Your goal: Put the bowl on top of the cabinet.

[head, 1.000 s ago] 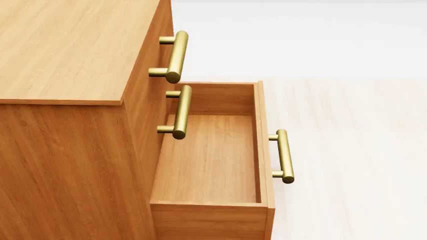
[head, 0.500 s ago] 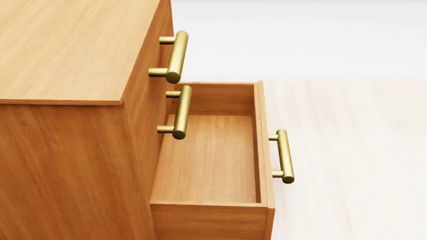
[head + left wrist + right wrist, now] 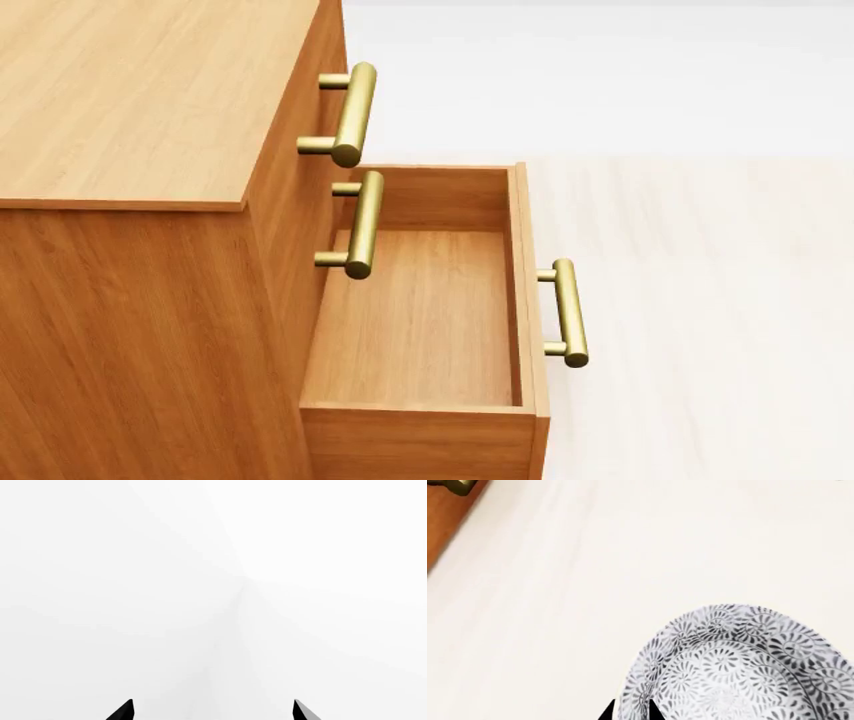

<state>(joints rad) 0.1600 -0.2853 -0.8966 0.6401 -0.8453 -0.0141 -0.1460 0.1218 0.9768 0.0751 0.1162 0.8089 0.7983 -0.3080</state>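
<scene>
Broadly, the head view is filled by the cabinet [image 3: 134,110], an orange-brown wooden chest whose flat top takes up the upper left of that picture, with its side panel below. One drawer [image 3: 420,320] stands pulled out to the right of the cabinet body, its wooden floor bare and a brass bar handle [image 3: 570,312] on its front. Two more brass handles [image 3: 352,112] sit on the shut drawer fronts above it. Beyond lies a pale floor [image 3: 694,300]. Neither arm nor the bowl shows in this view.

Only the right wrist view shows the bowl [image 3: 740,670]: round, white with a dense dark leaf pattern, over the same pale floor, with a sliver of the cabinet and a brass handle end at one corner of that picture, well apart from it. The right end effector [image 3: 629,711] has two dark fingertips [image 3: 606,713] set close together at the bowl's rim, one on either side of the wall, pinching it.

Lastly, the left wrist view shows only blank white surroundings and the two dark tips of the left end effector [image 3: 212,711], spread wide apart with nothing between them.
</scene>
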